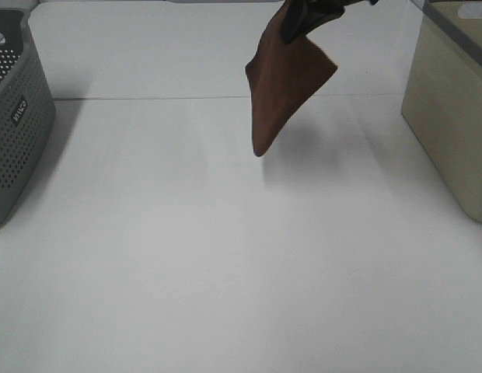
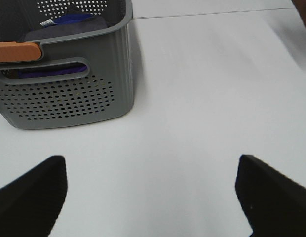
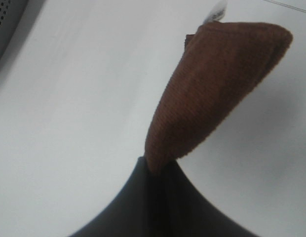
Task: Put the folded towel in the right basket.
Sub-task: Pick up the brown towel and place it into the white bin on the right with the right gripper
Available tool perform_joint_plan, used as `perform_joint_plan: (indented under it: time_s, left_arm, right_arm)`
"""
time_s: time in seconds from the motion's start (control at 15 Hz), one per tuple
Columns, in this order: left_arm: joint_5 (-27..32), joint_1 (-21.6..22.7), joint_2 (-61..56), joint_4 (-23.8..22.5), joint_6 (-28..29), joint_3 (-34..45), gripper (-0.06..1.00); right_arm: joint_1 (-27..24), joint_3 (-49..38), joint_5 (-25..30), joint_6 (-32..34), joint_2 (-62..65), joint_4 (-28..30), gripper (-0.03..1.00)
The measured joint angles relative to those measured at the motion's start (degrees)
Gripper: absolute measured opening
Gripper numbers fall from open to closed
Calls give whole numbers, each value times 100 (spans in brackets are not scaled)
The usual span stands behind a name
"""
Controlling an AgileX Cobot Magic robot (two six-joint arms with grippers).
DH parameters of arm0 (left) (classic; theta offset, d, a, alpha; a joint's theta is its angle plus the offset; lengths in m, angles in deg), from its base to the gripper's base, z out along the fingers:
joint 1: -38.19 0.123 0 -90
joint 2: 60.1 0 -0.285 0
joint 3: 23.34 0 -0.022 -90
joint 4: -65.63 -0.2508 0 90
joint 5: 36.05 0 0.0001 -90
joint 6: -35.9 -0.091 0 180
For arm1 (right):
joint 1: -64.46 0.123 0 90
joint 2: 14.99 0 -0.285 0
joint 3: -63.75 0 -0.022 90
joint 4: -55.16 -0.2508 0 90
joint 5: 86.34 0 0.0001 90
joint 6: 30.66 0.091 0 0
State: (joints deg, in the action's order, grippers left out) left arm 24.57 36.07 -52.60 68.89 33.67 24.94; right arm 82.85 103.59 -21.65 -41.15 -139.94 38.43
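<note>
A brown folded towel (image 1: 281, 85) hangs in the air above the white table, pinched at its top corner by my right gripper (image 1: 297, 25) at the upper edge of the exterior high view. The right wrist view shows the towel (image 3: 217, 89) dangling from the shut black fingers (image 3: 160, 197). The right basket (image 1: 451, 109) is beige and stands at the right edge, apart from the towel. My left gripper (image 2: 150, 195) is open and empty over the table, its fingers (image 2: 29, 197) spread wide.
A grey perforated basket (image 1: 15, 116) stands at the left edge; in the left wrist view the grey basket (image 2: 69, 94) holds dark blue cloth and has something orange over its rim. A table seam (image 1: 148, 98) runs across the back.
</note>
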Motion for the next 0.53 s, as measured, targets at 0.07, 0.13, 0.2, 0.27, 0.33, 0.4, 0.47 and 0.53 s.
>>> perform_joint_plan:
  time_s: [0.07, 0.13, 0.2, 0.27, 0.33, 0.4, 0.47, 0.53]
  left_arm:
    - [0, 0, 0, 0, 0, 0, 88]
    - [0, 0, 0, 0, 0, 0, 88]
    - [0, 0, 0, 0, 0, 0, 88]
    - [0, 0, 0, 0, 0, 0, 88]
    - [0, 0, 0, 0, 0, 0, 88]
    - [0, 0, 0, 0, 0, 0, 88]
    - [0, 0, 0, 0, 0, 0, 88]
    - [0, 0, 0, 0, 0, 0, 88]
  right_arm:
    - [-195, 86, 218, 11, 155, 92, 1]
    - [-407, 178, 378, 17, 269, 183, 1]
    - [-659, 275, 453, -17, 361, 246, 1]
    - [-888, 355, 458, -69, 447, 338, 1]
    - [-1117, 378, 464, -183, 533, 372, 1]
    - [-1364, 378, 481, -264, 625, 378, 1]
    - [-1599, 378, 487, -304, 705, 384, 1]
    - [-1862, 378, 487, -315, 796, 395, 1]
